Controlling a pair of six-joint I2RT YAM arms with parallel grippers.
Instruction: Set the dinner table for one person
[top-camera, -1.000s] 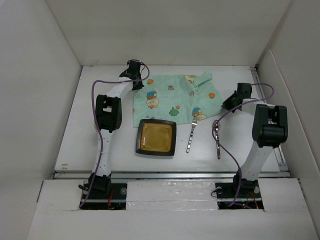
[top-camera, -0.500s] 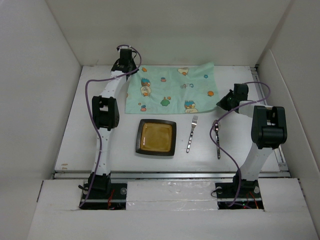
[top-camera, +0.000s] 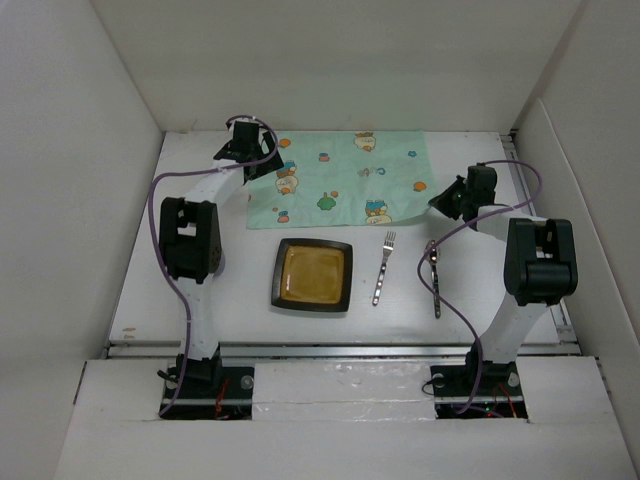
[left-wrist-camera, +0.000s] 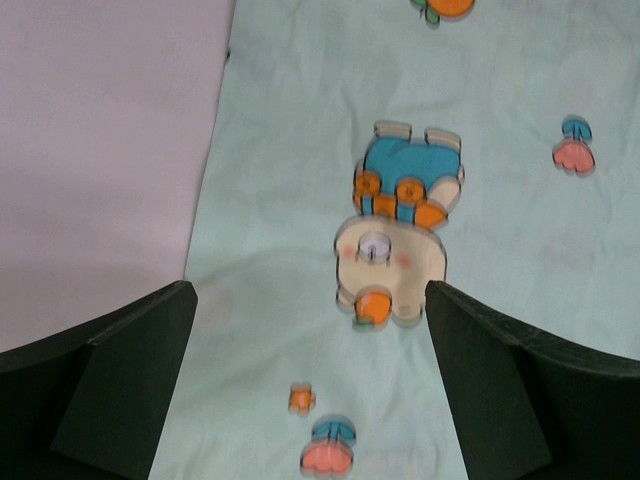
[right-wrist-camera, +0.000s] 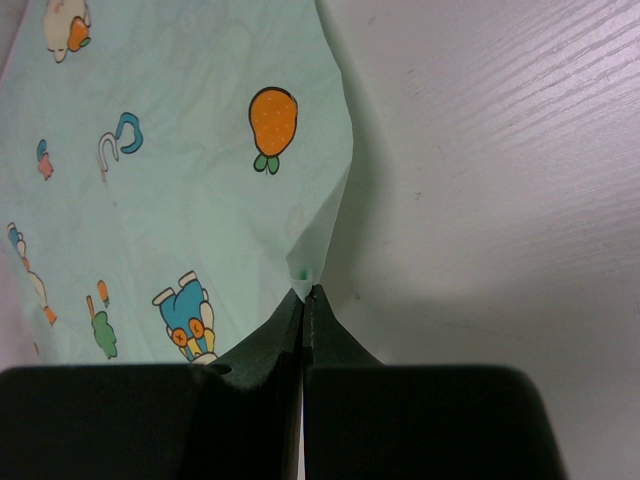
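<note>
The mint-green cartoon-print placemat (top-camera: 345, 178) lies spread flat at the back of the dinner table (top-camera: 200, 290). My left gripper (top-camera: 258, 166) hovers over its left edge, open, with nothing between the fingers; in the left wrist view the cloth (left-wrist-camera: 300, 200) shows between the wide-apart jaws of the gripper (left-wrist-camera: 308, 292). My right gripper (top-camera: 440, 203) is shut on the placemat's near right corner, and in the right wrist view the cloth (right-wrist-camera: 200, 150) rises to the pinched tips (right-wrist-camera: 305, 293). Nearer the arms, a dark square plate (top-camera: 312, 274) with a fork (top-camera: 383, 267) to its right.
A spoon (top-camera: 435, 280) lies right of the fork, partly crossed by the right arm's purple cable (top-camera: 450, 300). White walls enclose the table on the left, back and right. A metal rail (top-camera: 340, 350) runs along the near edge.
The crumpled placemat has been pulled out flat. My left gripper carried its left corner back and left, then opened and let it go. The right gripper kept its pinch.
</note>
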